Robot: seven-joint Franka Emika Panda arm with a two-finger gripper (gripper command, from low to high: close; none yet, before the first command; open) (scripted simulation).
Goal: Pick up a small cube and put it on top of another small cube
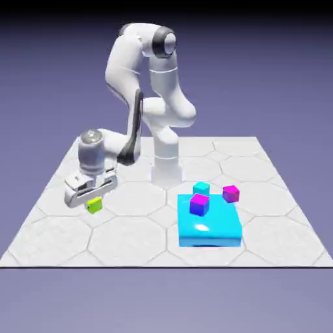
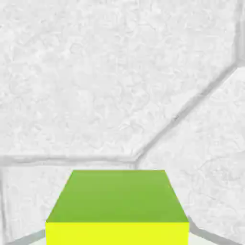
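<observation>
**Gripper low over the lime cube**

The gripper [image 1: 93,198] points straight down at the table [image 1: 130,240], on the exterior view's left. The lime cube [image 1: 95,205] sits directly under it, partly covered by the hand, with its lower part showing below the fingers. Whether the cube rests on the table or hangs just above it cannot be told.

In the hand view the lime cube [image 2: 117,208] fills the bottom middle, large and square-on, and hides the fingertips. The fingers seem to sit at the cube's sides, yet the width of the opening and any real grip cannot be told.

Well apart, on the exterior view's right, a flat cyan block [image 1: 209,227] carries a magenta cube [image 1: 199,204]. A teal cube [image 1: 201,188] and a second magenta cube [image 1: 231,193] lie just behind it.
</observation>
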